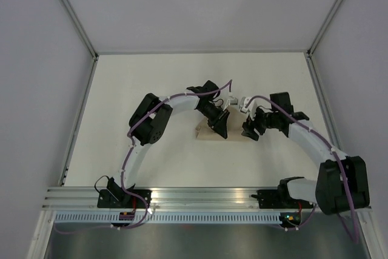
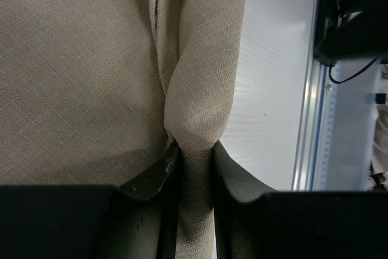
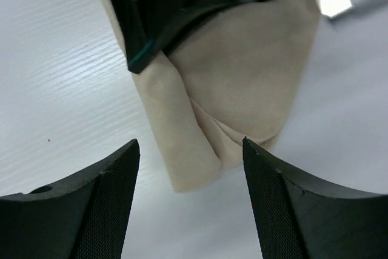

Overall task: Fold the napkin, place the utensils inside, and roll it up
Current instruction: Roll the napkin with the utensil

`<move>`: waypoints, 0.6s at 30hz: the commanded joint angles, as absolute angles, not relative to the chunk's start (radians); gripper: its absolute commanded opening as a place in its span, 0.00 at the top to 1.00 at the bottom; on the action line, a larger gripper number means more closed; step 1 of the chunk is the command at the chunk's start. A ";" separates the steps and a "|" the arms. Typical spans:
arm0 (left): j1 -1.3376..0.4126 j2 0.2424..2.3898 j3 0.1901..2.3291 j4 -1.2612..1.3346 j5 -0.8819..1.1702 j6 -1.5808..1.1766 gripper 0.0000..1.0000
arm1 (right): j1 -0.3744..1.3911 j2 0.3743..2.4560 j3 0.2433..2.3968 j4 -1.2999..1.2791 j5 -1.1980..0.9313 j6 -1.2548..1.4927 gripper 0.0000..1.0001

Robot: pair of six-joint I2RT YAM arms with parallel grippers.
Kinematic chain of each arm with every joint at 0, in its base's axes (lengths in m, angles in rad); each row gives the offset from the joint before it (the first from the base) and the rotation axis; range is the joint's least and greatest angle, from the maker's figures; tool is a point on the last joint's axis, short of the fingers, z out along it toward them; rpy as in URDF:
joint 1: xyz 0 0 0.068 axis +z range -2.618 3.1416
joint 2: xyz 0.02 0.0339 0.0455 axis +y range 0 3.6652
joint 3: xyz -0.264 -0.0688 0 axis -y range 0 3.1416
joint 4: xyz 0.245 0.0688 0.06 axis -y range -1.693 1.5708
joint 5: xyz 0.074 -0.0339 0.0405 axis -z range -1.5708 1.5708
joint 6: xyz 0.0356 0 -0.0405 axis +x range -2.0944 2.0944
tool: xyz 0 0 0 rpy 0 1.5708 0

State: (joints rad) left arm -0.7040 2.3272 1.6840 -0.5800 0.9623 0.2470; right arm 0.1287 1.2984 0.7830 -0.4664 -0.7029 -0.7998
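tan-beige woven napkin (image 3: 242, 89), still broad and flat, just one edge folded over, lying on the white table (image 3: 60, 89), left gripper (image 2: 194, 150) pinching a fold, right gripper (image 3: 190, 144) spread wide, empty, near its end

Both arms show white links, left arm (image 1: 134, 153) and right arm (image 1: 309, 139), with chunky black joint housings (image 1: 150, 122), purple cables (image 1: 126, 161) strapped alongside. Right gripper (image 3: 190, 142) up close: black wedge fingers (image 3: 91, 210), finely cross-hatched inside.
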 commanded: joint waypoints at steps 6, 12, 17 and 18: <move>-0.703 2.467 1.696 -0.801 0.845 0.150 0.87 | 0.446 1.189 0.592 -0.164 -0.419 -0.838 0.23; -0.698 2.490 1.738 -0.807 0.828 0.092 0.87 | 0.620 1.238 0.546 -0.104 -0.289 -0.838 0.24; -0.695 2.490 1.746 -0.807 0.830 0.081 0.86 | 0.658 1.285 0.538 -0.060 -0.224 -0.834 0.26; -0.696 2.490 1.746 -0.808 0.831 0.080 0.86 | 0.658 1.301 0.538 -0.055 -0.216 -0.834 0.26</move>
